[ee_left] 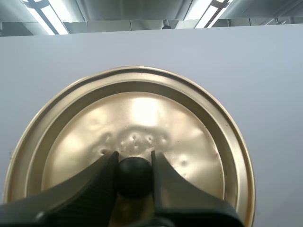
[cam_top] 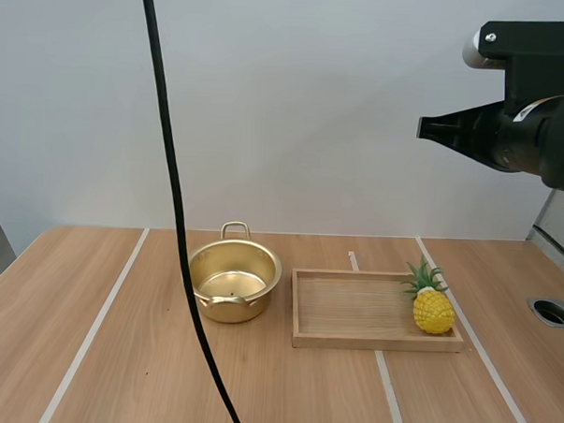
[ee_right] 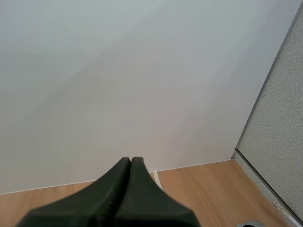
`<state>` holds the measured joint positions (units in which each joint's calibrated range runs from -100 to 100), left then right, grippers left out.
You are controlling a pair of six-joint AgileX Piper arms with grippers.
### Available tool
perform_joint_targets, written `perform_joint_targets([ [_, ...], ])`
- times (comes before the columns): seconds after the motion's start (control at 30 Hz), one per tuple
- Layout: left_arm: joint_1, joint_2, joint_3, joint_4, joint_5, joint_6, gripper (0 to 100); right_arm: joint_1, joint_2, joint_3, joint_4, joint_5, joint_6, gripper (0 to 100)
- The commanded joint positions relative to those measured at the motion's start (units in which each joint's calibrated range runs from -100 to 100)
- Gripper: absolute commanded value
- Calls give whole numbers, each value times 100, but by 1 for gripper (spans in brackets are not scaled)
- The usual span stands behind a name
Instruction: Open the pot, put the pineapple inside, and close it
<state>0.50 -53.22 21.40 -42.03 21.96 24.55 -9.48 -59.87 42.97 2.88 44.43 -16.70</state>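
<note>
Pot [cam_top: 233,281] is sitting open, left gripper [ee_left: 134,160] pinching the lid [ee_left: 137,113] by its knob [ee_left: 135,178]; pineapple [cam_top: 433,309] is standing in the tray [cam_top: 352,313], right gripper [ee_right: 131,162] hanging closed, empty. Loading and closing seem left.

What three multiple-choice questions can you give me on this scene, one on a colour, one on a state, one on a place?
1. What colour is the pot? A gold, B red, C black.
2. What state is the left end effector in? A open, B shut on nothing, C shut on the knob of the lid.
3. Where is the pineapple? A in the pot, B on the wooden tray, C on the lid.
Answers: A, its wall shines gold; C, it pinches the black knob; B, it stands at the tray's right end.
</note>
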Motion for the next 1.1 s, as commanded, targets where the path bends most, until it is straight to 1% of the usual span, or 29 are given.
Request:
perform_joint_targets([
  [0.0,-4,-3,-18,-103,-130,-67,0,-25,-30,-2,-135,-54,-59,0],
  [0.13,-4,-3,-18,-103,-130,-67,0,-25,123,-17,-288,-182,-267,0],
  [0.2,-4,-3,-18,-103,-130,-67,0,-25,274,-46,-403,27,-267,0],
  [0.3,-4,-9,-18,-91,-130,-35,0,-25,498,-46,-408,283,-267,0],
  [0.4,-4,-9,-18,85,-130,-35,0,-25,708,-46,-470,321,-267,0],
  [0.6,-4,-9,-18,85,-130,-35,0,-25,933,-46,-579,384,-267,0],
  [0.63,-4,-9,-18,85,-130,-35,0,-25,933,-46,-579,384,-267,4],
  [0.67,-4,-9,-18,85,-130,-35,0,-25,933,-46,-579,384,-267,19],
  [0.7,-4,-9,-18,85,-130,-35,0,-25,933,-46,-579,384,-267,40],
  [0.73,-4,-9,-18,85,-130,-35,0,-25,933,-46,-579,384,-267,62],
  [0.8,-4,-9,-18,85,-130,-35,0,-25,933,-46,-675,502,-267,95],
  [0.83,-4,-9,-18,85,-130,-35,0,-25,922,-46,-740,593,-267,100],
  [0.93,-4,-9,-18,85,-130,-35,0,-25,934,-46,-914,981,-267,100],
  [1.07,-4,-9,-18,85,-130,-35,0,-25,934,-46,-815,1197,-267,100],
])
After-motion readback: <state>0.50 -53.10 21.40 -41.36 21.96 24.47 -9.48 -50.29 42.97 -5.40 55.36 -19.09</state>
